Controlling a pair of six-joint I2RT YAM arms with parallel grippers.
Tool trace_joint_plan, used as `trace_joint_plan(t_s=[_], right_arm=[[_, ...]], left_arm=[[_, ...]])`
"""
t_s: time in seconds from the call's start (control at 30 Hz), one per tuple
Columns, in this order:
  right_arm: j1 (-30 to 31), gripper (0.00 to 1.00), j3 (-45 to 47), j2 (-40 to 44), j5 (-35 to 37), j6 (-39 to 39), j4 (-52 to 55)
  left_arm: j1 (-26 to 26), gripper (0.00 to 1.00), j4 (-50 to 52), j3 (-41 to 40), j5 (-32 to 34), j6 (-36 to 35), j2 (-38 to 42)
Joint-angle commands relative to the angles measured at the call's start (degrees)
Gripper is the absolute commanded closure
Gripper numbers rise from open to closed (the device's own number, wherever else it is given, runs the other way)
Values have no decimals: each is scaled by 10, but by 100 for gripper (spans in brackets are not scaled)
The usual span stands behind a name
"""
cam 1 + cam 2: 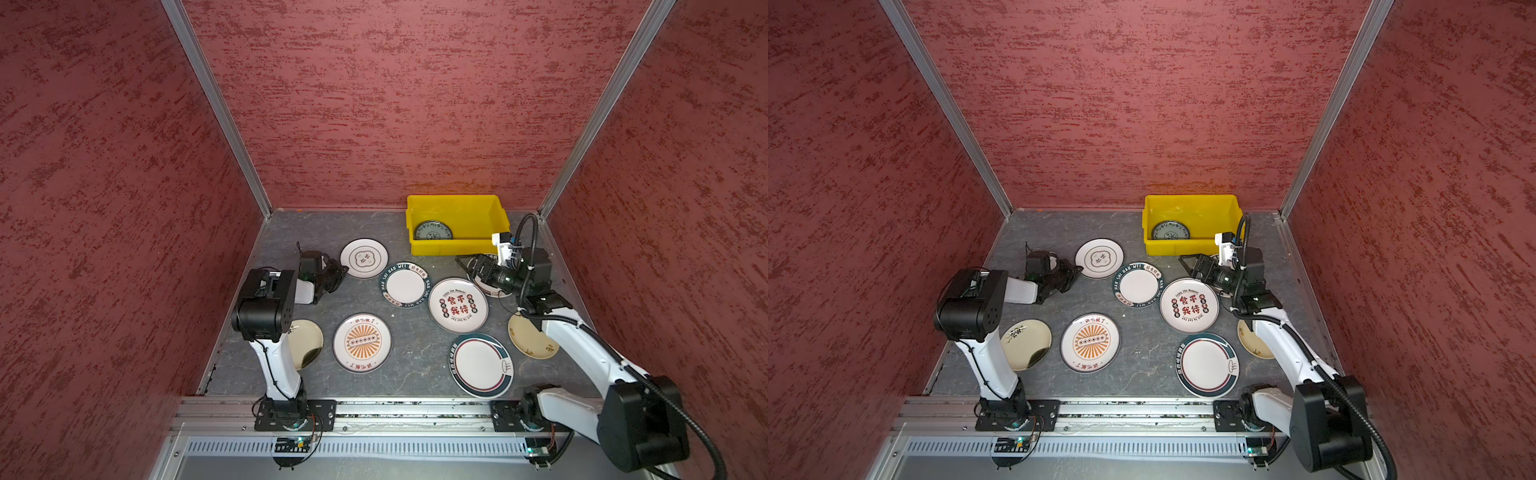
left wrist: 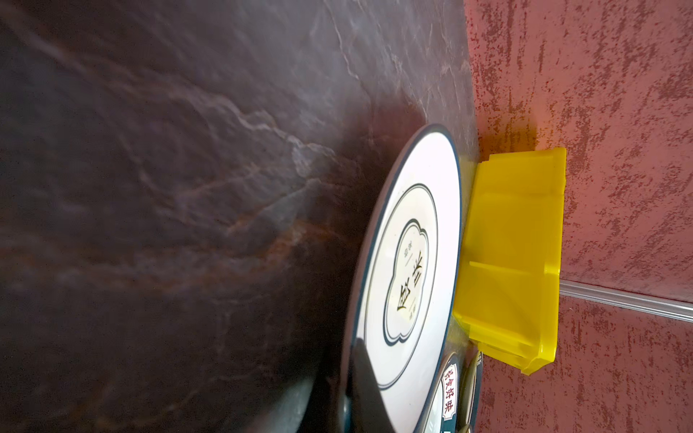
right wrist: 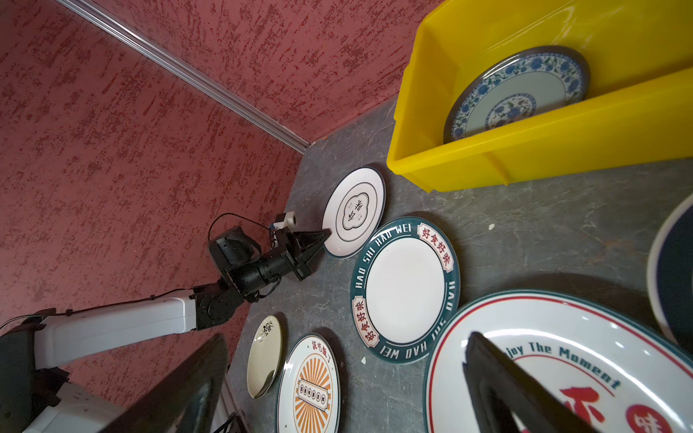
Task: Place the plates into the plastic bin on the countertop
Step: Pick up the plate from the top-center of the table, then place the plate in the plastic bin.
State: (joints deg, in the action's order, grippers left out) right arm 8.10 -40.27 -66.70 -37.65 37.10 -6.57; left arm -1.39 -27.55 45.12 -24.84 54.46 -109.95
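One white plate (image 1: 364,258) is clamped by the left hand (image 1: 343,271); a lift to the bin (image 1: 451,247) is required; right hand (image 1: 464,272) spread apart.

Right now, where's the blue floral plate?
In both top views the blue floral plate sits in the left end of the yellow bin, which stands by the back wall.

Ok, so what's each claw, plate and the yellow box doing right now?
left gripper: shut on the rim of the cloud plate.
right gripper: open, holding nothing.
cloud plate: gripped, on the countertop.
blue flower plate: inside the yellow bin.
yellow bin: holds only that plate.
sunburst plate: flat on the countertop, untouched.
Hao Wei plate: flat, untouched.
Enjoy The Moment plate: flat, untouched.
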Motion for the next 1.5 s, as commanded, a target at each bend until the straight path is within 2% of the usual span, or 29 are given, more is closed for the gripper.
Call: trace_joint_plan(t_s=[0.0,0.27,0.8,1.17,1.3,1.47], right_arm=[[1,1,7,-5,7,-6,-17],[1,1,7,-17,0,-3,-24],[14,1,14,-32,-3,23,-62],[49,1,17,-44,-1,50,-108],[74,1,17,-53,6,61,-128],[109,2,15,-79,7,78,-164]], left_arm=[[1,99,24,2,5,-11,-15],[1,100,19,-7,-1,-3,20],[-10,100,98,-40,4,-22,211],[-107,100,178,-57,79,-60,366],[-137,100,174,-56,96,-58,388],[-190,100,138,-54,113,-57,378]])
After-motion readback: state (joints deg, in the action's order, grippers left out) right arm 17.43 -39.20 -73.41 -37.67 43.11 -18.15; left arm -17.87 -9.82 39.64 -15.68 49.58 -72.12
